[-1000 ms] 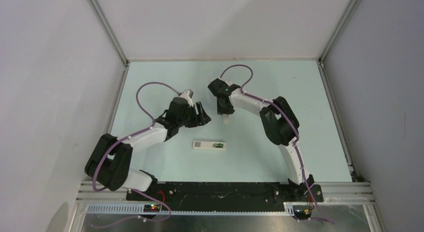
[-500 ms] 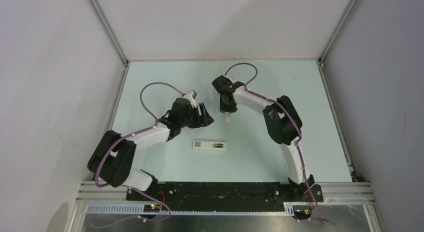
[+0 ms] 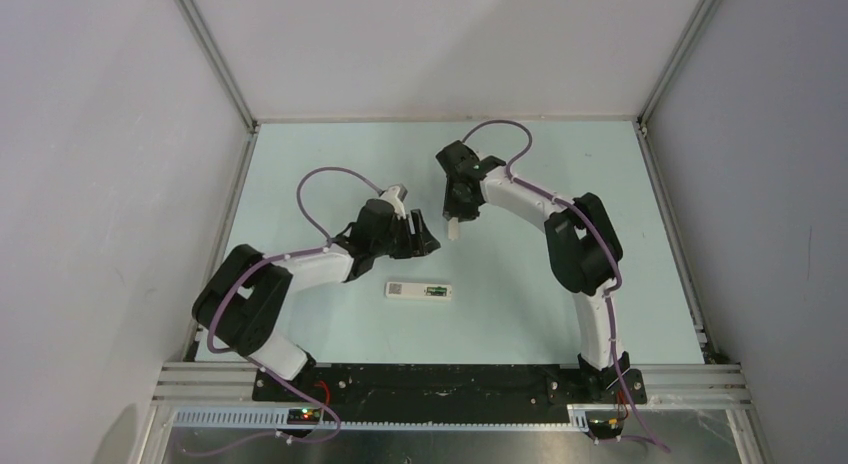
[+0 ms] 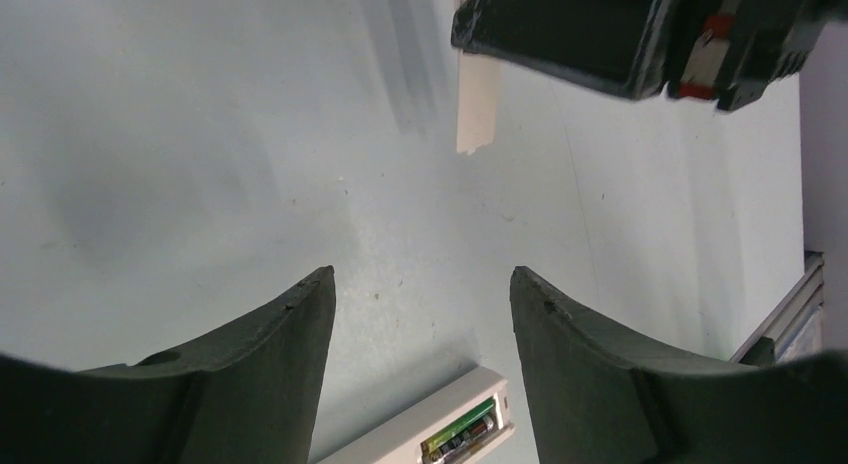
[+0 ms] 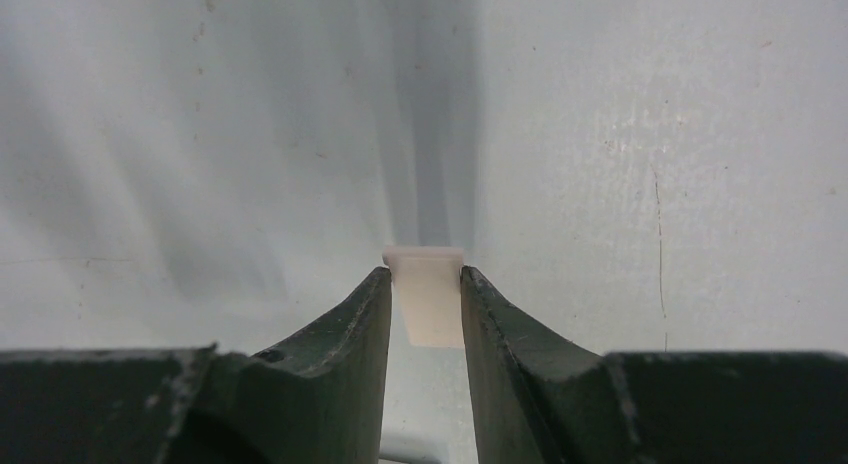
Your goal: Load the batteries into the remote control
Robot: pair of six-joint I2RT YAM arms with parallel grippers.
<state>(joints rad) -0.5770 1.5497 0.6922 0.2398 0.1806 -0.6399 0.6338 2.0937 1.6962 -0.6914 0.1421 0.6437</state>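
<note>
Pinching the white cover [image 5: 428, 302], the right gripper [image 3: 455, 223] hangs above the table [image 3: 320, 154].

The remote control [image 3: 410, 291] is lying on the table [image 3: 300, 164], lengthwise from left to right, out beyond the arm bases and roughly midway between them; the batteries [image 3: 435, 290] are sitting in its recess (which is facing up), toward its right end; the left gripper [image 4: 420, 284] is hanging on the far side of the remote, near it but apart; the right gripper [image 5: 425, 279] is standing just right of the left one, farther back; the cover piece [image 5: 428, 304] is sitting between its fingers, sticking out past the tips, well apart from the remote.
</note>
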